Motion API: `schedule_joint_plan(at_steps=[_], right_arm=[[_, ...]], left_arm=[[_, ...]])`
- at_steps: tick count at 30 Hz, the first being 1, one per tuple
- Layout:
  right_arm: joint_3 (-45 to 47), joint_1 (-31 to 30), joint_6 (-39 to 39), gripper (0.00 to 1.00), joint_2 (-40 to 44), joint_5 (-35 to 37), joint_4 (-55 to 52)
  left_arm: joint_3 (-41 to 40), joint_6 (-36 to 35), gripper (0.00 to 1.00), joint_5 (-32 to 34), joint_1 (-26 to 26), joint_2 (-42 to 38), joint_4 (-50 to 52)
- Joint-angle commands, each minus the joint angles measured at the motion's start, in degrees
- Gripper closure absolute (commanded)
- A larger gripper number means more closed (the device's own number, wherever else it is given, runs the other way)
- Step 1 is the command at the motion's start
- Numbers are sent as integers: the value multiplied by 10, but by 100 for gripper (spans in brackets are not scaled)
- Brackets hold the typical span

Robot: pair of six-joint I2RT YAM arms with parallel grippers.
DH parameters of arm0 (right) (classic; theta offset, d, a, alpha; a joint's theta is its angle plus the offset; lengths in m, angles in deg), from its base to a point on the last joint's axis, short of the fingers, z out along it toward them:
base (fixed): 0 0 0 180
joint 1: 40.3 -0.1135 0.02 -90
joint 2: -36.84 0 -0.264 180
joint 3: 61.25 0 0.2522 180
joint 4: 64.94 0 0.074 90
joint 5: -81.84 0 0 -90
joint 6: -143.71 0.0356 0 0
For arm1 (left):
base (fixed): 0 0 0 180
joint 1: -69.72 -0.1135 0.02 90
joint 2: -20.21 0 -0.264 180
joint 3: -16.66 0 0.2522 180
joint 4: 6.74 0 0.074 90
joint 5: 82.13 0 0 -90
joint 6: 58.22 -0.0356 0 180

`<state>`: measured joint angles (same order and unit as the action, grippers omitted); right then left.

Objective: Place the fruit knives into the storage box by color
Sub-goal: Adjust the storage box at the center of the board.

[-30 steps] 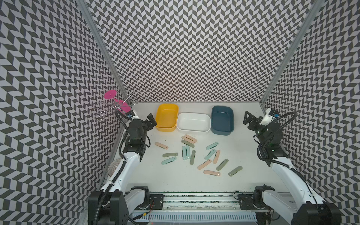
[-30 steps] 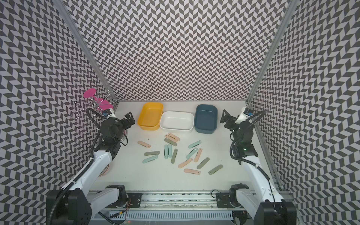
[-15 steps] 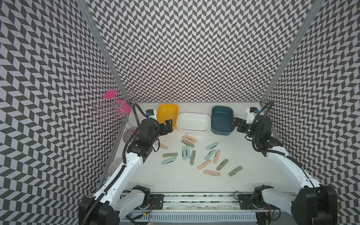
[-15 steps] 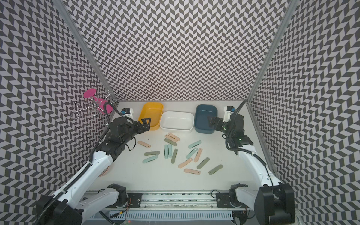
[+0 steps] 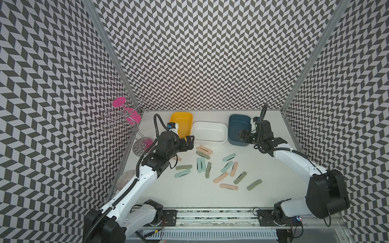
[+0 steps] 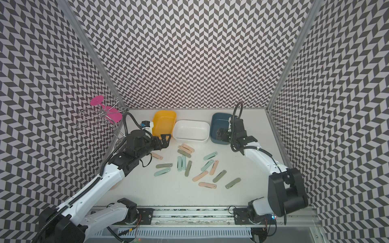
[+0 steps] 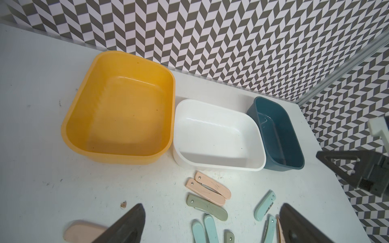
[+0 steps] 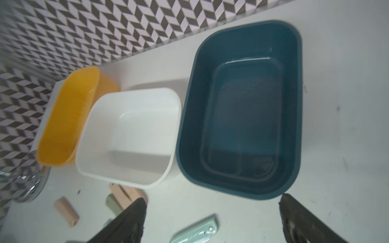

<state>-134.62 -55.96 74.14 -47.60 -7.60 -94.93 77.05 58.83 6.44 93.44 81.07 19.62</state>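
**Left pincer** (image 5: 189,141): jaws spread wide, nothing between them. It hangs low over the worktop (image 5: 189,195), and the wide spread probably readies it to straddle a flat bar from above. Directly ahead, between the lines of its fingers (image 7: 130,221), lie two peach knives (image 7: 205,194) side by side and touching. A sage knife (image 7: 207,207) lies just nearer the wrist. Beyond these stands the white box. Beside it is the yellow box, with their near corners close together.

**Right pincer** (image 5: 242,134): also spread and empty. It is poised at the near wall of the blue box (image 8: 231,189), which fills the space ahead of it. A mint knife (image 8: 194,231) lies flat on the worktop beneath it, nearer the wrist than the fingertips.

**Farther out**: the remaining fruit knives (image 5: 227,166) are scattered flat in the open ground between the two arms. Peach, mint and sage are mixed together, some touching and some apart. One peach knife (image 5: 178,159) lies partly under the left arm.

**Reading**: all three boxes are empty, so sorting has not begun. The boxes stand in a row on the far side of the knives, probably so that either arm can reach one. Three boxes match the three colours, but which colour belongs in which box cannot be told.
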Motion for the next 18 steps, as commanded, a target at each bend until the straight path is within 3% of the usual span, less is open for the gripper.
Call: schedule_joint_plan(at_steps=[1, 9, 18], right_arm=[[-53, 10, -16, 1, -47, 97, -19], [-178, 60, -26, 0, -195, 105, -84], [-165, 77, -11, 0, -256, 94, -69]], left_arm=[[22, -4, 0, -7, 7, 18, 8], [54, -15, 0, -27, 8, 69, 1], [77, -16, 0, -50, 11, 100, -14]])
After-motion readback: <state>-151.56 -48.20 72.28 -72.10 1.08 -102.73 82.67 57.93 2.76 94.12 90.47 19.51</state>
